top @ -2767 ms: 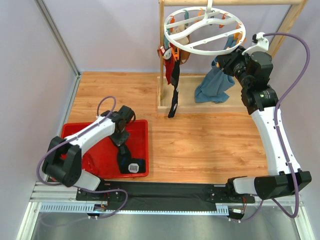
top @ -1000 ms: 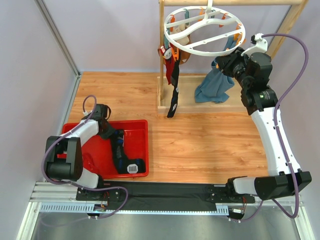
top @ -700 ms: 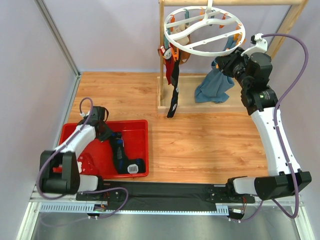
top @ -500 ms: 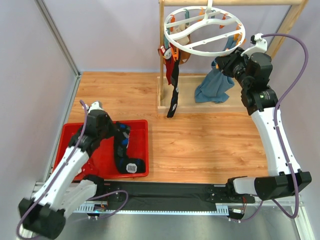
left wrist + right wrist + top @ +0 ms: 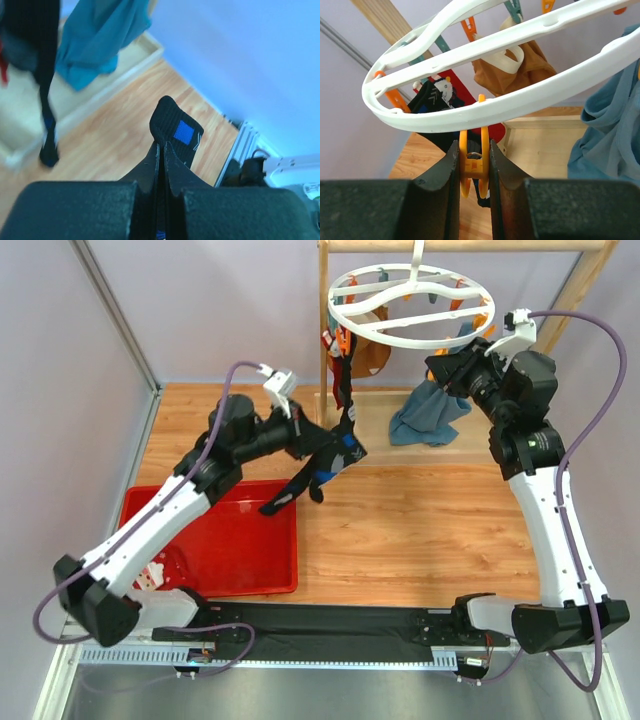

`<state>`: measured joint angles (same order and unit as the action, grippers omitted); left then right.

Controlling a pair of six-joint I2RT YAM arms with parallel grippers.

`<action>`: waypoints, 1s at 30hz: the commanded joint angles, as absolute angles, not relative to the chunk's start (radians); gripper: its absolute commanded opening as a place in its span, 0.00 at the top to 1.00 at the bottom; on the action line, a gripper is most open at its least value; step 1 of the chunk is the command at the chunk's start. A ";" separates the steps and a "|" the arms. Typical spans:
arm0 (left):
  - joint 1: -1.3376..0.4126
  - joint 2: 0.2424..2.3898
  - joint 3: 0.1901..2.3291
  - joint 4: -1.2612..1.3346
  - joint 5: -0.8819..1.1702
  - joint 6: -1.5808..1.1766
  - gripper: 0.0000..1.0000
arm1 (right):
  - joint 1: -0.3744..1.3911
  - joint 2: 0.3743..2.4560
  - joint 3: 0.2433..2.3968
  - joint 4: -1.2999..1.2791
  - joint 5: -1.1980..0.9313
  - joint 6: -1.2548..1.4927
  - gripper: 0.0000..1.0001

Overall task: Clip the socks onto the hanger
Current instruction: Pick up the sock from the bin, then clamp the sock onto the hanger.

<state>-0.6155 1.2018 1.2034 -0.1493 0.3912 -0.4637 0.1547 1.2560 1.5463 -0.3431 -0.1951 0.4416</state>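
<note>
Jaws of left gripper (image 5: 161, 146) are pressed together on soft black sock with blue patch (image 5: 169, 116), held in air between red plastic tray (image 5: 230, 550) and white round plastic ring hanger (image 5: 400, 342). Right gripper (image 5: 473, 165) pinches orange clip (image 5: 463, 145) at the rim. Risks: the free-hanging hanger may swing and pull the clip free, and the thin hold may let the sock slip.

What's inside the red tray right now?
Red tray: mostly bare floor, plus what looks like a red sock with white marks at its near-left corner. The left arm crosses over the left side, so anything beneath it is hidden.
</note>
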 commanded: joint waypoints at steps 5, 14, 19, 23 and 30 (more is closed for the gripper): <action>-0.630 1.503 1.479 0.193 0.620 -0.555 1.00 | 0.156 1.227 1.523 -0.272 -0.308 0.540 1.00; -0.652 1.730 1.680 0.347 0.649 -0.713 1.00 | 0.155 1.229 1.508 -0.235 -0.331 0.584 1.00; -0.658 1.776 1.733 0.397 0.647 -0.769 1.00 | 0.156 1.232 1.500 -0.224 -0.341 0.595 1.00; -0.663 1.782 1.744 0.410 0.629 -0.776 1.00 | 0.155 1.232 1.499 -0.222 -0.344 0.598 1.00; -0.667 1.815 1.793 0.400 0.624 -0.799 1.00 | 0.155 1.227 1.483 -0.212 -0.348 0.609 1.00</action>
